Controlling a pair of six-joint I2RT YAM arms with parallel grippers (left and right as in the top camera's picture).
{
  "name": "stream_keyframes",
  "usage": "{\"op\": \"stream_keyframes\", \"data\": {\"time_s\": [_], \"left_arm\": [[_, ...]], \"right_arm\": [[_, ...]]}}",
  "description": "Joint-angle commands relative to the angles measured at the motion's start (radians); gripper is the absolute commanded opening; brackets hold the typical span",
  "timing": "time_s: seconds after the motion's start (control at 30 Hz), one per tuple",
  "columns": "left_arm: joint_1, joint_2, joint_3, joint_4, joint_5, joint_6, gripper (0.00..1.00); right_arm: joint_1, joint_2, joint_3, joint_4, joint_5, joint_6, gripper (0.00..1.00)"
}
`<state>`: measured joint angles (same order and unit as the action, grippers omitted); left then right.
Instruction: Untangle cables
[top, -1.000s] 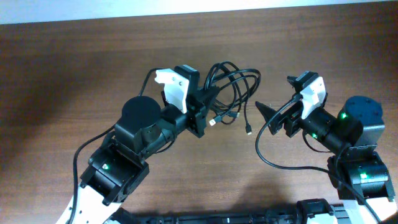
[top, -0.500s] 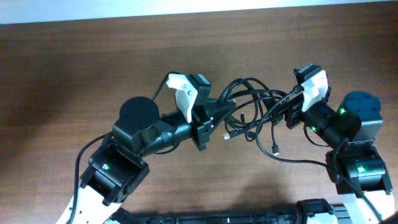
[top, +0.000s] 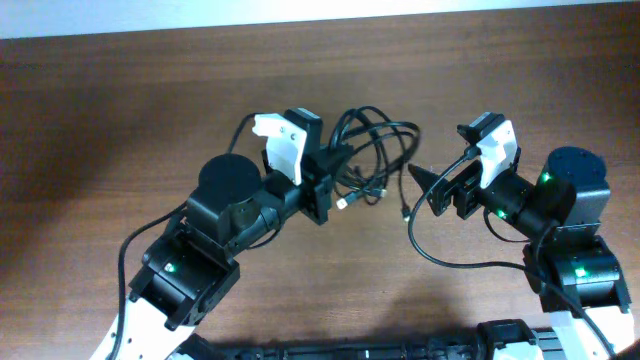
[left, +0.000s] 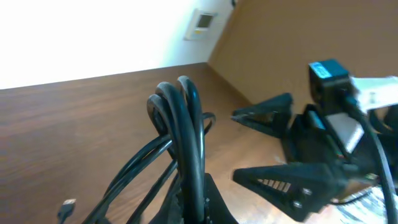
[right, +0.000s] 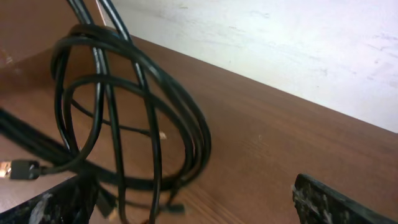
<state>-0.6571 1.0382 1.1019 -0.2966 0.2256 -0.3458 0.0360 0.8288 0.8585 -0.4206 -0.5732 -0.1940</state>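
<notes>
- Just left of the table's (top: 120, 100) centre, seen from overhead, your left gripper (top: 338, 160) has its jaws pressed together on the cables (top: 375, 150). It pinches the bundle where several black strands run side by side.
- From your left wrist camera, the cables (left: 186, 124) rise out of the left gripper (left: 199, 208) as a tight, upright arch of loops. More strands fall away to the lower left, and one of them ends in a small plug (left: 67, 204).
- Your right gripper (top: 425, 190) stands with its jaws spread wide and nothing between them. It sits just beside the right edge of the loops, its tips pointing toward them.
- In the left wrist view you can see the right gripper (left: 236, 146) facing the arch, both dark fingers splayed apart, with bare table between them and the cords.
- From your right wrist camera, the cables (right: 124, 106) hang as overlapping loops ahead of the right gripper (right: 193, 208), well toward its left finger. Whether any strand touches that finger you cannot tell.
- A silvery plug (top: 343, 203) dangles just below your left gripper. A darker plug end (top: 402, 211) lies between the two grippers.
</notes>
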Motion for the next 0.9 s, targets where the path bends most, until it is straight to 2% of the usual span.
{"op": "stream_keyframes", "data": {"time_s": [0.0,0.17,0.37,0.47,0.87], "left_arm": [[0.002,-0.006,0.025,0.011,-0.043,-0.009,0.0],[0.002,-0.007,0.025,0.026,0.056,-0.009,0.0],[0.002,-0.007,0.025,0.053,0.188,-0.01,0.0],[0.0,-0.007,0.025,0.052,0.199,-0.01,0.0],[0.0,-0.005,0.025,0.06,0.252,-0.01,0.0]], "right_arm": [[-0.004,-0.003,-0.004,-0.006,0.065,-0.015,0.98],[-0.004,0.003,-0.004,-0.01,0.159,-0.016,0.98],[-0.004,0.031,-0.003,-0.009,0.162,-0.015,0.98],[-0.004,0.035,-0.004,-0.009,0.154,-0.008,0.98],[-0.004,0.035,-0.003,0.131,-0.098,-0.008,0.99]]}}
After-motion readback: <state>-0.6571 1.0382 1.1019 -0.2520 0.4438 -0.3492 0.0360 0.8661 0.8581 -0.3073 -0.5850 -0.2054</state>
